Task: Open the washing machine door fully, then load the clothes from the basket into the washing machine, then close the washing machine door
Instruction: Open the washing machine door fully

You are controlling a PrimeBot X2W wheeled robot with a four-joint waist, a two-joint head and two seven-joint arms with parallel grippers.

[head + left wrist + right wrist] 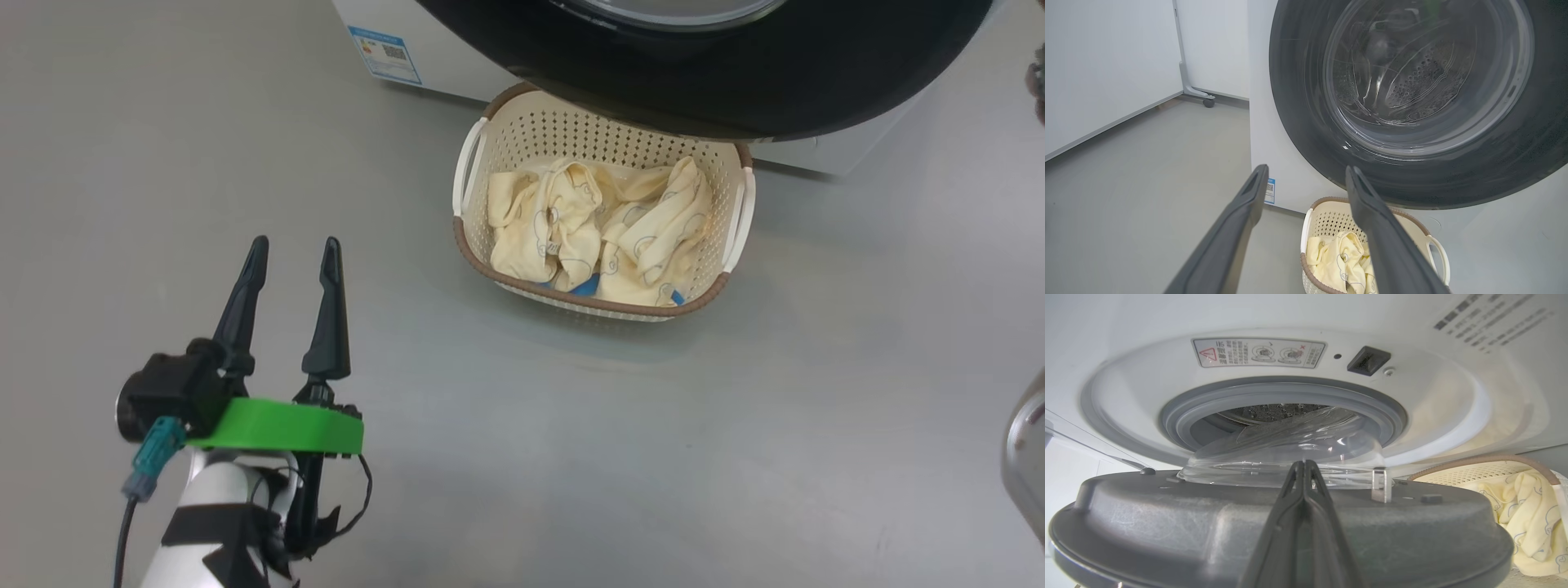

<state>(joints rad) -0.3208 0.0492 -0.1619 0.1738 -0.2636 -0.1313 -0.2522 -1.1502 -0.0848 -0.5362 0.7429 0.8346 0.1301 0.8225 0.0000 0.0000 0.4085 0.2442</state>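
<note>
Bare grey floor (571, 457) all round, with pale wall panels (1106, 61) at the far side in the left wrist view. Ahead and to the right of the left gripper (295, 245): the basket (600, 304), heaped with the clothes (571, 229), set at the foot of the washing machine (441, 57) and half under the washing machine door (735, 90). Probably put there to keep each carry from basket to drum short.

For the left gripper: spread wide, nothing held, well apart from basket and door. Judged to be kept clear of the door's swing until loading.

For the right gripper (1303, 463): pinched shut on nothing, laid along the door's grey inner face, tips pointing at the bulging glass. Looks meant as a blunt pusher from behind, not a grasp; actual contact hard to tell. Door ajar, not fully open, so first step judged unfinished.

Given by the right wrist view, and hidden from the head view by the black rim: the gap between door and grey rubber ring (1180, 416), the lock socket (1367, 360), the warning label (1257, 352). Given by the left wrist view instead: the glossy outer rim, with the steel drum (1421, 77) seen through the glass.
</note>
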